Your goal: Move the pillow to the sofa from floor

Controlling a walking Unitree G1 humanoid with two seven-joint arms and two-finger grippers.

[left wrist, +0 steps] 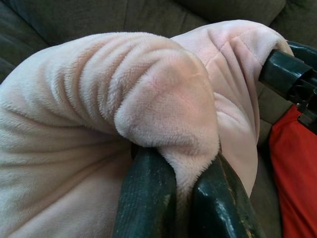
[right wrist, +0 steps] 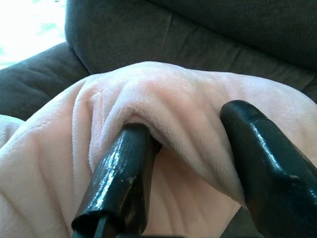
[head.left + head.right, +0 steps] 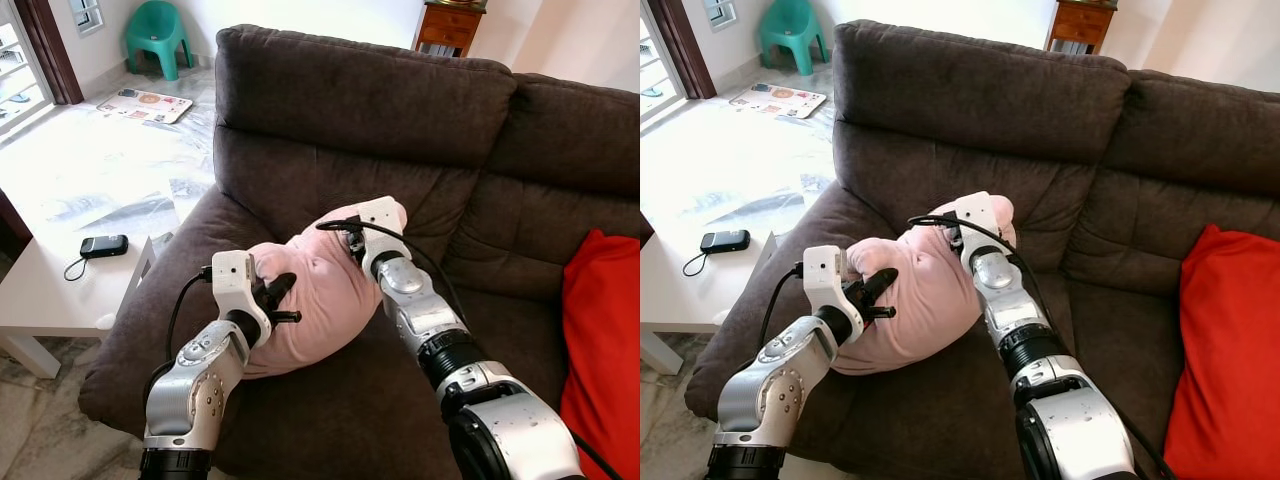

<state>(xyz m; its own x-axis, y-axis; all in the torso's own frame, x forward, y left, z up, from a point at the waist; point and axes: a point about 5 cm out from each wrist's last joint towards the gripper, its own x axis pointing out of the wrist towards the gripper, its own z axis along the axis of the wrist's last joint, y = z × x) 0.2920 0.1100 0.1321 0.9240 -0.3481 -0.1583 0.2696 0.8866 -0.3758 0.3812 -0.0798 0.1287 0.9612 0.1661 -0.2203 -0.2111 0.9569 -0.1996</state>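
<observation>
One white side table [image 3: 50, 300] stands well out beyond the left gripper's outer side, carrying one small dark device [image 3: 104, 245] with a cord; its far edge is cut off by the frame. Farther off lie one green plastic chair [image 3: 157, 35] and one flat mat [image 3: 145, 105] on the pale floor.

The left gripper [image 3: 278, 300] has its two black fingers [image 1: 148, 198] pressed together on a fold of the one pink pillow [image 3: 320, 290], pinching the plush at the pillow's near-left corner. The pillow rests on the seat of the dark brown sofa [image 3: 360, 120], between the two grippers, its top leaning toward the backrest. It is soft, fleecy and deeply creased where it is gripped.

The right gripper [image 2: 198, 163] pinches the pillow's upper edge, a ridge of fabric squeezed between its fingers; from the head views its fingertips are hidden behind the wrist, so the depth of its hold is hard to judge.

Beyond the right gripper's outer side, one red cushion [image 3: 600, 340] sits on the sofa, cut off by the frame.
</observation>
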